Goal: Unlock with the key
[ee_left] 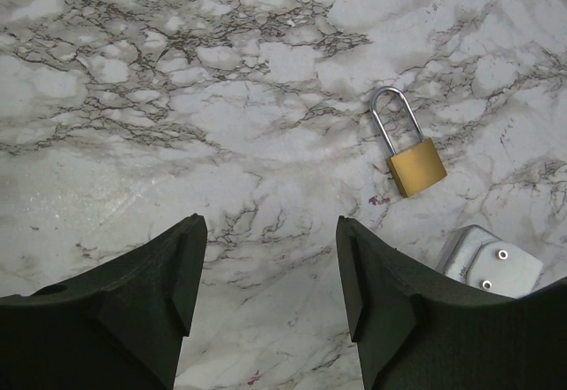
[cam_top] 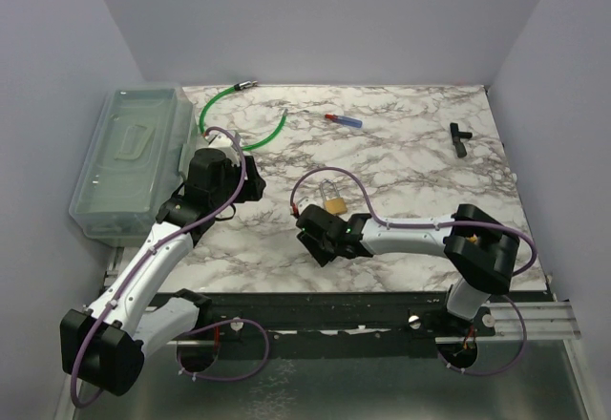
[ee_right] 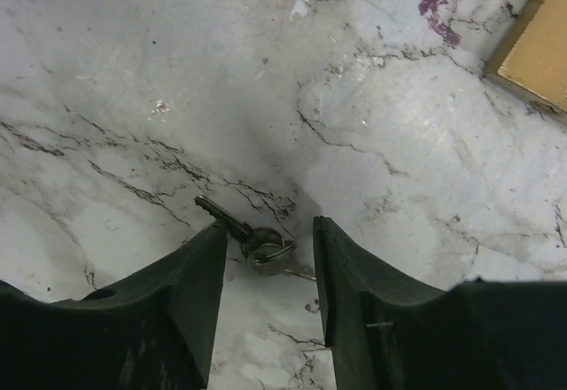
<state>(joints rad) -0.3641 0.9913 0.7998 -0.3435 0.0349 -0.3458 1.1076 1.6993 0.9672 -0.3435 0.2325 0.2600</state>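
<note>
A brass padlock (cam_top: 333, 201) with a silver shackle lies on the marble table; it also shows in the left wrist view (ee_left: 410, 159) and its brass corner shows in the right wrist view (ee_right: 536, 49). The keys on a ring (ee_right: 252, 241) lie flat on the table between the fingertips of my right gripper (ee_right: 270, 235), which is open and low over them, just in front of the padlock. My right gripper in the top view (cam_top: 320, 234) hides the keys. My left gripper (ee_left: 270, 230) is open and empty, hovering left of the padlock.
A clear plastic box (cam_top: 129, 157) stands at the left edge. A green hose (cam_top: 243, 119) lies at the back left, a red and blue screwdriver (cam_top: 344, 120) at the back middle, a black part (cam_top: 459, 138) at the back right.
</note>
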